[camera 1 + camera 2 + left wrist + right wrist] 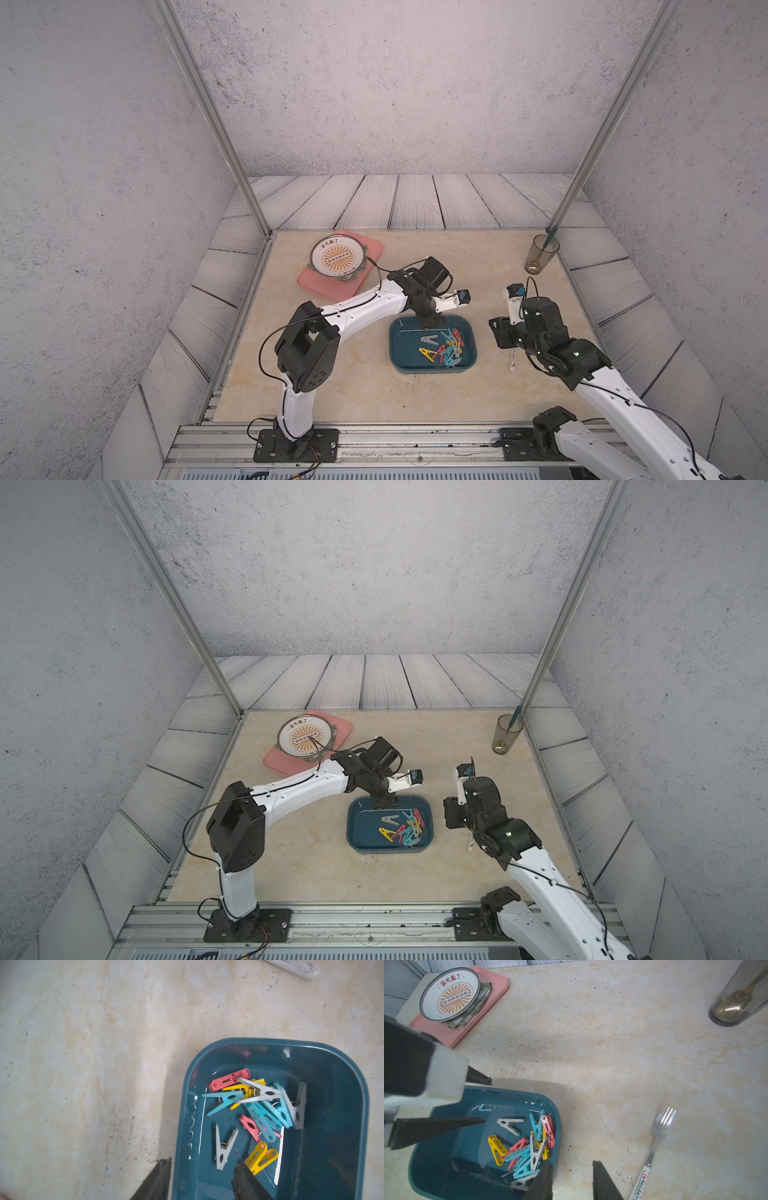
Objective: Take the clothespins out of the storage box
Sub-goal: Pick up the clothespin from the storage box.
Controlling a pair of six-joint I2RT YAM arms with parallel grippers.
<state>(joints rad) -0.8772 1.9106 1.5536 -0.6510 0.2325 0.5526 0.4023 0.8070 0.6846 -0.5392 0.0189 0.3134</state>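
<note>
Left claw [203, 1160], spread and empty, straddles the box's [270, 1040] far rim; a grey clothespin [223, 1147] lies just nearer, lengthwise left-to-right.

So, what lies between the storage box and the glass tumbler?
Only bare tabletop, from storage box to glass tumbler, in the right wrist view.

A count of the table: eleven clothespins [259, 1093], as near as I can make out, in one storage box [270, 1040].
By colour that is three grey, two red, two yellow and four teal. The teal ones lie crossed over each other, so that figure is the least sure. Beyond those I count one pink tray [452, 1040], one plate [450, 993], one folded cloth [481, 999], one fork [660, 1126], one glass [741, 985], one spoon [733, 1004] — and two robot arms [365, 303].
</note>
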